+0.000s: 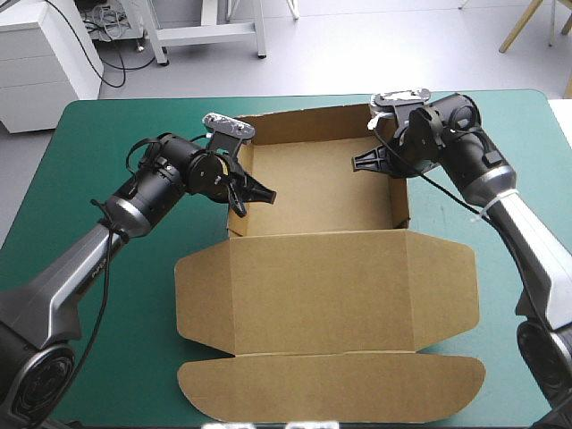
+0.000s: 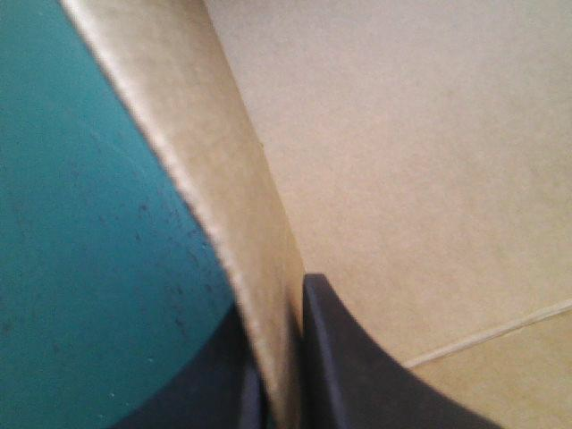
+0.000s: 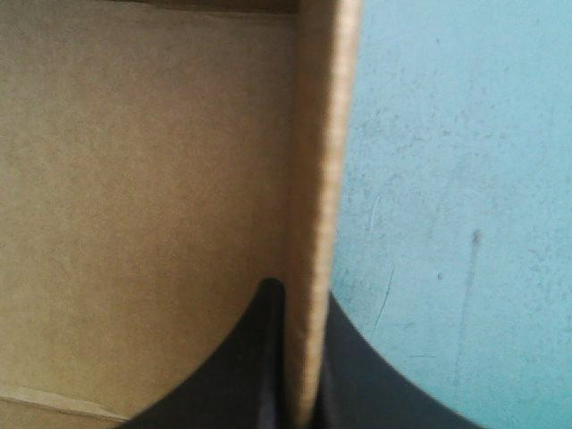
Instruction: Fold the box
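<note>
The brown board box (image 1: 322, 286) is plain brown all over, with a thin pale line at one fold. The table cover (image 1: 107, 125) under it is teal-green with tiny dark specks. The left gripper (image 1: 254, 201) and the right gripper (image 1: 366, 162) both have black curved fingers (image 2: 357, 380).

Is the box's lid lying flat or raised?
Flat: the lid lies spread on the table; only the side walls stand.

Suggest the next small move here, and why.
Probably open both and lift clear: the left gripper and right gripper are each shut on a side wall of the box, both walls stand upright, and the lid lies flat.
</note>
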Motion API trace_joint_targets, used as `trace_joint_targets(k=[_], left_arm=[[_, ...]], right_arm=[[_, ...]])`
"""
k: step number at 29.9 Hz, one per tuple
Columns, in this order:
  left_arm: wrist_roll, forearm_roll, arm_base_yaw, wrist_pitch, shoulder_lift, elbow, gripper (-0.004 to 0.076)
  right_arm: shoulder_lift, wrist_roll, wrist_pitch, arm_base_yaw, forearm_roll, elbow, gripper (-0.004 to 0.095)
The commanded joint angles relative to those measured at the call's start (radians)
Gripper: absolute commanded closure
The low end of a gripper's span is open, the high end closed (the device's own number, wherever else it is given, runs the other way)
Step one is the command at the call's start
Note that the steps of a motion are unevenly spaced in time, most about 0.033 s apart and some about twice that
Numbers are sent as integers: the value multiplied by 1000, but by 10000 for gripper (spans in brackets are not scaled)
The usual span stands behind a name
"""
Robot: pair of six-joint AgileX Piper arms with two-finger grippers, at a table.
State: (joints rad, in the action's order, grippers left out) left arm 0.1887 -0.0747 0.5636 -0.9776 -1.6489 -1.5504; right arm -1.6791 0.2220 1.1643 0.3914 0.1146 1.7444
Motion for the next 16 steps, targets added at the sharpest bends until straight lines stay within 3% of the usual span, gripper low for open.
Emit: trace_joint_targets(k=[1,12,16], left_arm=[[-49,89,7,11,19,-36,734],[-93,112,-48,-91,-26,-34,733],[-136,112,-48,-116,-50,-34,724]], right_arm=[[27,-37,-96,30,-136,31,912],[-94,-67,39,28,-184,31,922],[-131,-70,39,28,-195,31,927]])
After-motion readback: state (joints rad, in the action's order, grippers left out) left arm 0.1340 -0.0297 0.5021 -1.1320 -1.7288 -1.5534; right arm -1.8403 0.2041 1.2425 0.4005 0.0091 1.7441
